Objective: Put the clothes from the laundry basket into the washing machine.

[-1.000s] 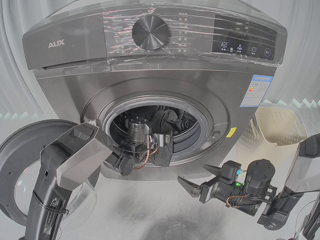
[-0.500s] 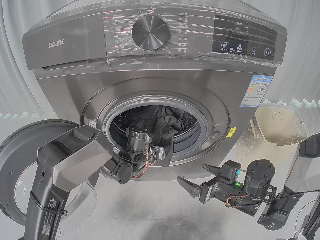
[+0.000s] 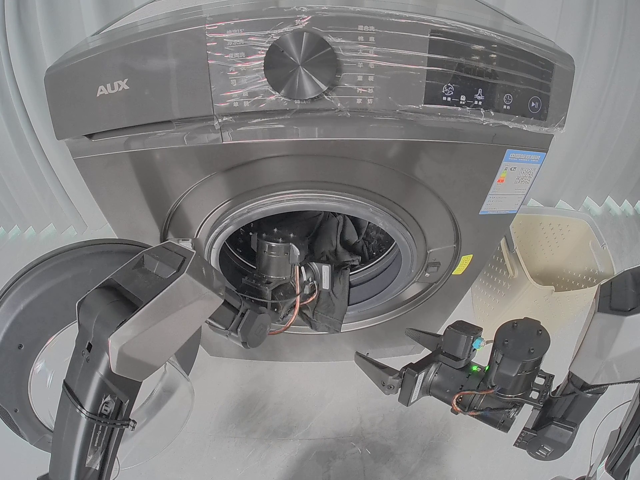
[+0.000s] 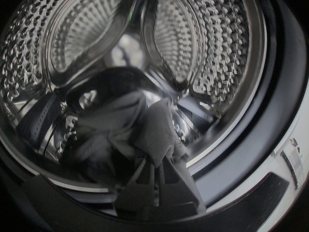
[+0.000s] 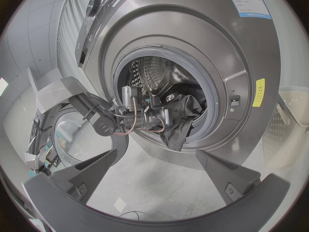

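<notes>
The washing machine stands with its round door swung open to the left. My left gripper is in the mouth of the drum, shut on a dark grey garment. Part of the garment lies inside the drum and part hangs over the lower rim. In the left wrist view the fingers pinch a fold of the cloth. My right gripper hovers open and holds nothing, low in front of the machine. The cream laundry basket leans at the right.
Pale curtains hang behind the machine. Bare grey floor lies in front of it. The open door fills the space at the lower left. In the right wrist view the left arm crosses in front of the drum opening.
My left gripper dipped a little and then rose again at the drum mouth, and has just closed on the garment, whose hanging part bunched up and dropped back over the rim. The right arm kept still.
</notes>
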`<state>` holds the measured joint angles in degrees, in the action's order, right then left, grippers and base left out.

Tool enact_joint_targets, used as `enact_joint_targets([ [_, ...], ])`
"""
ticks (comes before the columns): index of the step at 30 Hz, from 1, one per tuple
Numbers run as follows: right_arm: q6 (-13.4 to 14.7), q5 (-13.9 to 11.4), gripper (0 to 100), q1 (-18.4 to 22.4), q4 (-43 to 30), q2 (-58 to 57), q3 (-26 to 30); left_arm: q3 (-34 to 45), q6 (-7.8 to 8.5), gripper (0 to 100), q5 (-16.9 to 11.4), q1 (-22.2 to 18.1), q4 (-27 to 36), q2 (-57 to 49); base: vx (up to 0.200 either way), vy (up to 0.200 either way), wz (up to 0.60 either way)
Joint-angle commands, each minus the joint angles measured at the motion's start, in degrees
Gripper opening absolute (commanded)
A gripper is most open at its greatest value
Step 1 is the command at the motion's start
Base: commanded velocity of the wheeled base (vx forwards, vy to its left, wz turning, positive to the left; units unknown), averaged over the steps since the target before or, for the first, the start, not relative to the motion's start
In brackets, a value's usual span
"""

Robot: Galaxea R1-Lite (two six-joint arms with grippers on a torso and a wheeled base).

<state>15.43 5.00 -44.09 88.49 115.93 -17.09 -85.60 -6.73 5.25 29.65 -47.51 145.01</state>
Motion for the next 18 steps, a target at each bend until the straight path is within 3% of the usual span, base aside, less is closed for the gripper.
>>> enact_joint_targets([
  [1,0.0,-0.1,100,0.1,0.0,0.1,0.0,-8.7,-1.36,0,2.7,-1.6,-0.8,2.8,0.0,0.0,0.0],
  [7,0.0,0.0,100,0.1,0.0,0.0,0.0,-17.9,-1.53,0,4.7,-3.7,-0.9,6.5,0.0,0.0,0.0],
  [16,0.0,-0.1,100,0.1,0.0,0.0,0.0,-17.5,-1.53,0,4.8,-4.0,-2.0,7.0,0.0,0.0,0.0],
  [17,0.0,-0.1,100,0.1,0.0,0.0,0.0,-16.4,-1.44,100,4.7,-3.7,-2.2,6.8,0.0,0.0,0.0],
  [18,0.0,0.0,100,0.1,0.0,0.0,0.0,-14.9,-1.44,100,4.7,-3.5,-2.2,6.4,0.0,0.0,0.0],
])
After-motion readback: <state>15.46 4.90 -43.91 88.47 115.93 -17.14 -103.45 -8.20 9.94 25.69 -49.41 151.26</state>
